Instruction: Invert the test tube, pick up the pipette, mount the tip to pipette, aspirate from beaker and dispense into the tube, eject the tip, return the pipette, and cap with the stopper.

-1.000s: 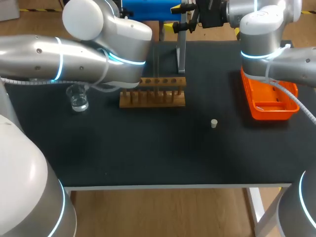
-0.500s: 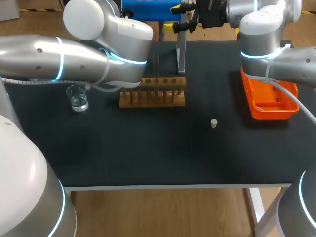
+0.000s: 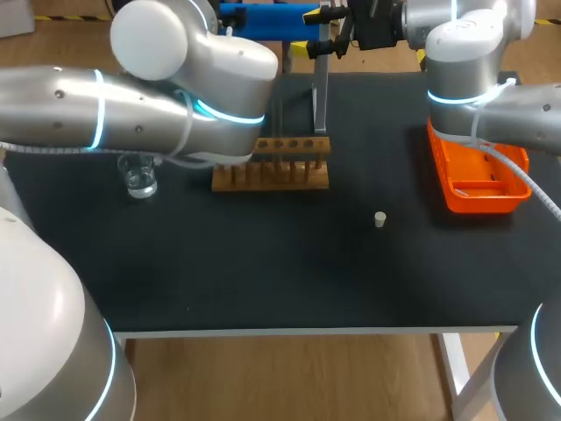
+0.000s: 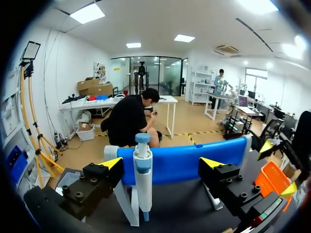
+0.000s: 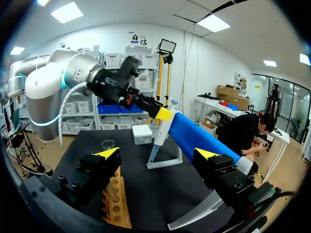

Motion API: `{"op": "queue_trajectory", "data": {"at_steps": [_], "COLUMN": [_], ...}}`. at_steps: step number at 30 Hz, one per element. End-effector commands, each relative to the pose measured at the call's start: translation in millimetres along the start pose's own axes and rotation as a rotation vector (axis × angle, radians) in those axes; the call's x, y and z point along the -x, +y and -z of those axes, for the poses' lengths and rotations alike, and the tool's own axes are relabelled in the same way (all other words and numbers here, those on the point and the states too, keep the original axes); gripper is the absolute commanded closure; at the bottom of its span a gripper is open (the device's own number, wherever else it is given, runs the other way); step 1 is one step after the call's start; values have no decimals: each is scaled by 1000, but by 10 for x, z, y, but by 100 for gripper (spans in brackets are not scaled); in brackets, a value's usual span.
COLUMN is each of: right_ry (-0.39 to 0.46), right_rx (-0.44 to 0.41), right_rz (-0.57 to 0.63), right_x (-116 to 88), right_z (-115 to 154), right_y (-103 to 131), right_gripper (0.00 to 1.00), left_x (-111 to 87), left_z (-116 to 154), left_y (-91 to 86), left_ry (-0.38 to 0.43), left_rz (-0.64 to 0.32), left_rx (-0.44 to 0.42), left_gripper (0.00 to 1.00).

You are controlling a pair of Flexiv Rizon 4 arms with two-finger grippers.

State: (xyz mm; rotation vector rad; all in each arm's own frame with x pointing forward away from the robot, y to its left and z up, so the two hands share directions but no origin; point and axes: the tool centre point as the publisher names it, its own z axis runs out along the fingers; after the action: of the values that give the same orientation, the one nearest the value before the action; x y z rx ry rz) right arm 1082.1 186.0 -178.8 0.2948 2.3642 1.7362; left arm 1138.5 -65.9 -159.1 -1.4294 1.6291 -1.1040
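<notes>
- Pipette (image 4: 143, 182) hangs upright on its white stand (image 3: 321, 92) at the back of the bench (image 3: 263, 281). Already picked up and put back, by my judgement.
- Left gripper (image 4: 161, 165): fingers wide apart, nothing held. The pipette sits ahead of the gap, much nearer one finger than the other. I see no contact.
- Right gripper (image 5: 156, 154): fingers apart, empty, near the stand on the other side.
- Test tube: I cannot make it out in the wooden rack (image 3: 272, 167).
- Risk 1: closing from this offset, the nearer finger would meet the pipette first and could push it sideways off its hanger or tip the stand.
- Risk 2: a poor seat on the hanger could leave the pipette tilted.
- Risk 3: both grippers are close at the stand, so an advance by either invites a collision.
- Risk 4: my left arm (image 3: 131, 105) spans above the rack and the beaker (image 3: 138, 174), so a low swing could knock them.
- Stopper (image 3: 379, 219) lies alone mid-bench, well apart.
</notes>
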Motion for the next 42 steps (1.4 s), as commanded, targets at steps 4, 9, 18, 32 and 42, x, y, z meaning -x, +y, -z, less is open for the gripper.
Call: {"op": "queue_trajectory", "data": {"at_steps": [4, 9, 18, 32, 42], "right_ry": [0, 0, 0, 0, 0], "right_rx": [-3, -3, -3, -3, -3], "right_rz": [0, 0, 0, 0, 0], "right_x": [-3, -3, -3, -3, -3], "right_z": [5, 5, 5, 5, 5], "right_y": [6, 6, 6, 6, 6], "right_gripper": [0, 0, 0, 0, 0], "left_x": [56, 28, -151, -475, -650], "left_z": [515, 739, 1026, 1137, 1157], "left_y": [-28, -106, -122, 58, 290], "left_ry": [139, 330, 777, 1146, 1261], "left_rz": [-35, -136, -333, -492, -520], "left_rx": [-70, -124, -155, -77, -20], "left_gripper": [0, 0, 0, 0, 0]}}
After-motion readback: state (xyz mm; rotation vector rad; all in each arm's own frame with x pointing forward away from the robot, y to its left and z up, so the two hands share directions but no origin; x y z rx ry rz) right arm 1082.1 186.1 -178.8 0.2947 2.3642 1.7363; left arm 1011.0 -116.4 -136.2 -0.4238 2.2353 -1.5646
